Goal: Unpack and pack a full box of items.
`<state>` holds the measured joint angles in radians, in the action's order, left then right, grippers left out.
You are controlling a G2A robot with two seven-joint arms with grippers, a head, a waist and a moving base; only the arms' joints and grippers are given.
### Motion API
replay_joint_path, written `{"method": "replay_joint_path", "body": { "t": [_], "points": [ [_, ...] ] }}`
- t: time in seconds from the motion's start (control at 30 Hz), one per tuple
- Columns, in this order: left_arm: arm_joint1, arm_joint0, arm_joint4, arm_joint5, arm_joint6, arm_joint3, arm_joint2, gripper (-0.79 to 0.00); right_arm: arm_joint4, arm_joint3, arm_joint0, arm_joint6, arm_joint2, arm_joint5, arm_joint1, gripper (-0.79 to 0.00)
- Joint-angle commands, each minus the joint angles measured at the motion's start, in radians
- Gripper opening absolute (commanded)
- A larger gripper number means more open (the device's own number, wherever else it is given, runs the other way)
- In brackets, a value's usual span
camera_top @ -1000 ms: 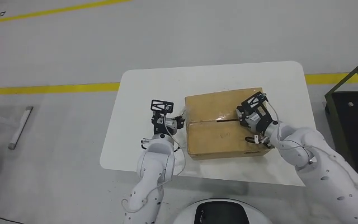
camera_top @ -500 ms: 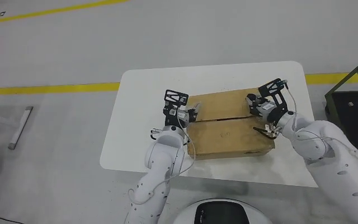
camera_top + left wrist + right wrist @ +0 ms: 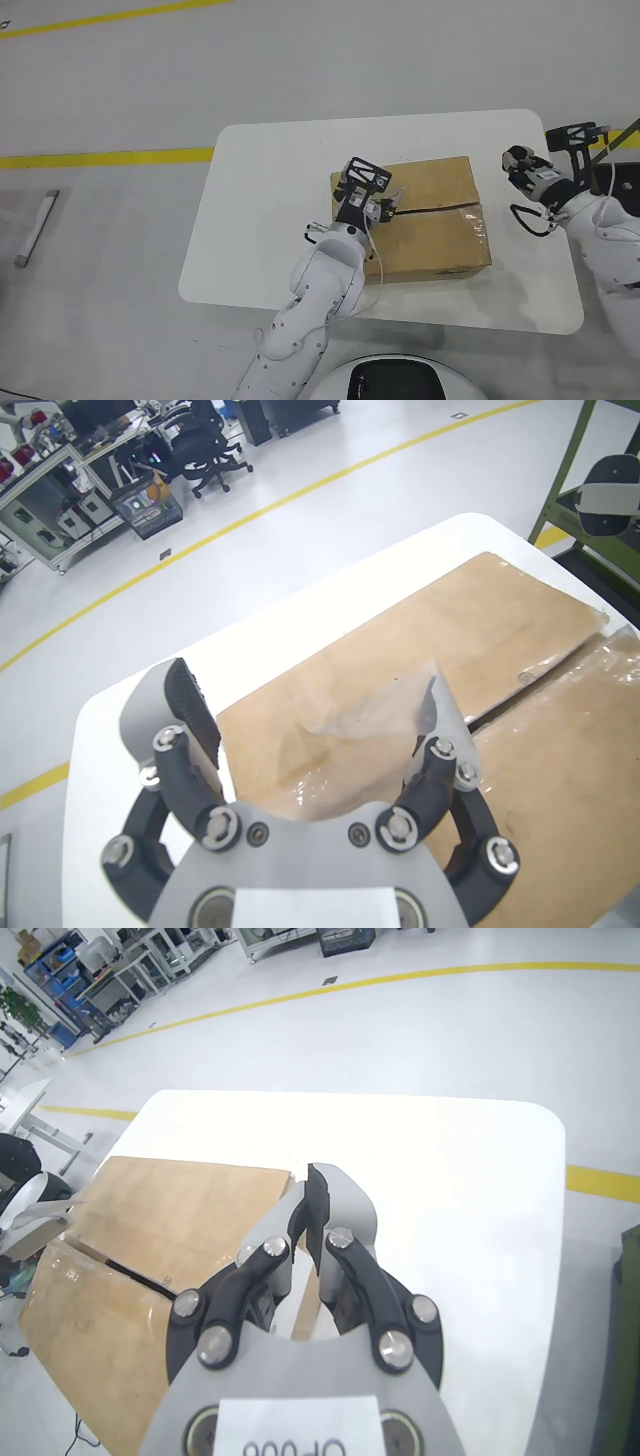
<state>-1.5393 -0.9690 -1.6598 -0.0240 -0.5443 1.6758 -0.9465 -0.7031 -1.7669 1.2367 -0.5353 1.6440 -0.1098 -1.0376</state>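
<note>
- Box (image 3: pixel 430 220) of brown cardboard, resting on the white table (image 3: pixel 270 200), right of centre and toward the robot's side. Both top flaps lie shut and meet along a dark seam (image 3: pixel 440 209).
- Left fingers (image 3: pixel 190 705) are spread wide above the box's left end and grip nothing. A scrap of clear tape (image 3: pixel 360 710) hangs between them, seemingly stuck to one fingertip.
- Glossy tape covers parts of the lid beside the seam, so that surface is probably slick.
- Right fingers (image 3: pixel 306 1198) are pressed together with nothing between them, above bare table just past the box's right end.
- Handling, as a judgement: a full box is likely heavy. Its walls and corners should be stiff, while the flaps will bend easily. To open it, the best hold looks like a flap's free edge at the seam. To shift it, press on two opposite ends.
- A yellow line (image 3: pixel 100 158) crosses the grey floor beyond the table.
</note>
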Motion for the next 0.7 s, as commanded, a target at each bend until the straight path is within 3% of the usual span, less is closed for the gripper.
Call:
{"method": "replay_joint_path", "body": {
  "t": [0.0,0.4,0.67],
  "points": [
    [-0.007,0.009,0.001,-0.001,0.001,-0.016,0.026,0.000,0.010,0.003,0.016,0.004,0.029,0.000,0.002,-0.785],
    [-0.050,0.077,0.007,-0.020,0.009,-0.093,0.139,0.000,0.032,-0.013,0.090,0.008,0.109,-0.012,0.009,-0.785],
    [-0.061,0.073,0.001,-0.049,-0.015,-0.043,0.128,0.000,0.067,-0.021,0.091,-0.002,0.102,-0.027,0.009,-0.785]
  ]
}}
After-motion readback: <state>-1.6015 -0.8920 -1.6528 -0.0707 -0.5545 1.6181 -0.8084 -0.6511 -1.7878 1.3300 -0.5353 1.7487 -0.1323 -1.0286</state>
